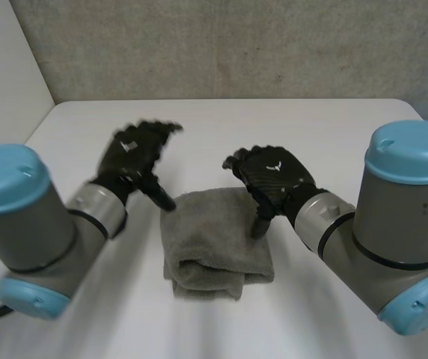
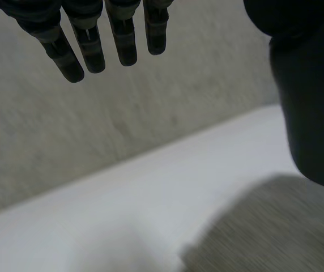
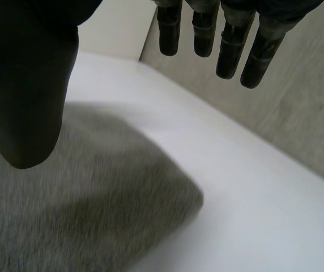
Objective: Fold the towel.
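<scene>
Towel (image 1: 215,243): plain grey-brown, no pattern. Table (image 1: 326,134): white. Left hand (image 1: 133,155) and right hand (image 1: 275,176): black. Wall (image 1: 236,45): mottled grey.

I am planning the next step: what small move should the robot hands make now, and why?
Probably lift both clear. The grey towel lies folded in a bundle, and the left robot hand and right robot hand are open, holding nothing.

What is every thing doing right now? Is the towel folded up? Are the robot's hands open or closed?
Grey terry towel: folded into a small bundle, lying on the table.
Black left hand: open, fingers straight, holding nothing.
Black right hand: open, holding nothing, thumb pointing down over the towel.
</scene>
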{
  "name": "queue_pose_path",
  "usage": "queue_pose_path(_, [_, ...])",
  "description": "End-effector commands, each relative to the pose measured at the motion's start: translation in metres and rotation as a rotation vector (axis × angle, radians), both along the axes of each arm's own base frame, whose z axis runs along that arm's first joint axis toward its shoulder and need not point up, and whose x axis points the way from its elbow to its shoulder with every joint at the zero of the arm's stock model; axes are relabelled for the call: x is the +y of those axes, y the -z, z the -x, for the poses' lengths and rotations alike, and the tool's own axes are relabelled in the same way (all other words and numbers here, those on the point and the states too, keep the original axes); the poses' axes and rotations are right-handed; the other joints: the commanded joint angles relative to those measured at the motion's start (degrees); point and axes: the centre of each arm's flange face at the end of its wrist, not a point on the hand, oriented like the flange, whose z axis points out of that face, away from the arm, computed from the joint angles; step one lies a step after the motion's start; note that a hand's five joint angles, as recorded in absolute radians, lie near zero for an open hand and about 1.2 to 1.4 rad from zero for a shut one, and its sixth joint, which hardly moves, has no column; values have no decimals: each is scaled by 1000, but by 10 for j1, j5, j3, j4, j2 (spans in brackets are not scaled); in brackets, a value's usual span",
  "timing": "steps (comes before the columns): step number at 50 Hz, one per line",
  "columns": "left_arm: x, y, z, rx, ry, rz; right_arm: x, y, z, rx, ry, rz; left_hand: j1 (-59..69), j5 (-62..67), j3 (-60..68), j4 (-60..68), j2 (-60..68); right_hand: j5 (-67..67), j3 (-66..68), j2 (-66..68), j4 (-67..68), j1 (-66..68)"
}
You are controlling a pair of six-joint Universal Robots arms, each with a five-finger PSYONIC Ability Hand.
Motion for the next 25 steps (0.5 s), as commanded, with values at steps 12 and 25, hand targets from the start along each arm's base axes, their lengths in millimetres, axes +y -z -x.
queue_pose_path(12, [21,56,14,-149,-1,-181,-19,70,-9,92,10,-113,-47,-126,-41,-51,-49,-32,-37,-41,-44,-35])
queue_pose_path(25, [14,-71,12,13,-34,5,-36,-86,28,-199,247,196,-45,-124,-40,-49,-48,-32,-37,-41,-44,-35])
